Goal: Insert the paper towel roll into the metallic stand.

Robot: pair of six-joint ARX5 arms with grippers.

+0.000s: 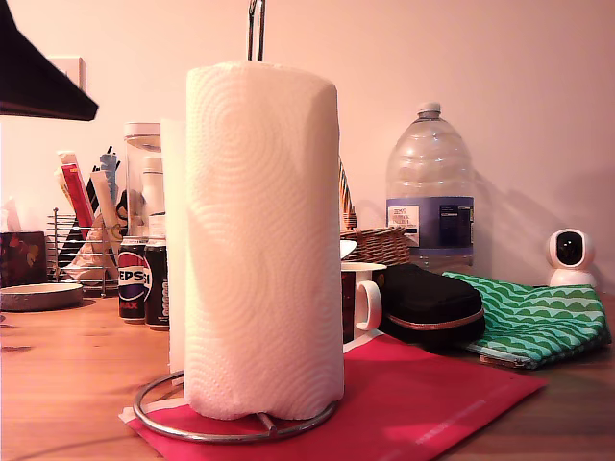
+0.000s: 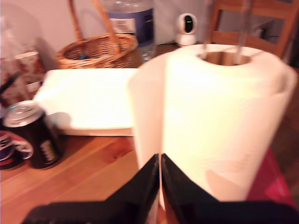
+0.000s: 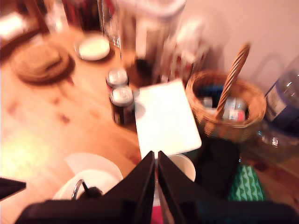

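- Paper towel roll point(image 1: 262, 240): stands upright on the metallic stand point(image 1: 235, 420), ring base around its foot, hairpin loop rising out of its core; a loose sheet edge hangs down the side toward the exterior view's left.
- Red mat point(image 1: 413, 399): lies under the stand on the wooden table point(image 1: 58, 375).
- Two dark cans point(image 1: 144, 280): behind the roll, toward the exterior view's left, just beside each other.
- White mug point(image 1: 363, 293): close behind the roll, toward the exterior view's right.
- Black pouch point(image 1: 432, 305) and green patterned cloth point(image 1: 538, 322): beyond the mug, touching.
- Wicker basket point(image 1: 377, 244), large water bottle point(image 1: 430, 187), small white camera point(image 1: 571, 255): along the back wall.
- My first gripper point(image 2: 160, 173): low, level with the roll, jaws pressed together with the loose sheet edge at their tips; whether they pinch it I cannot tell.
- My second gripper point(image 3: 156, 170): held high above the roll, looking down on cans point(image 3: 120, 95), basket point(image 3: 226, 112) and a white tray point(image 3: 166, 116); jaws clenched on nothing.
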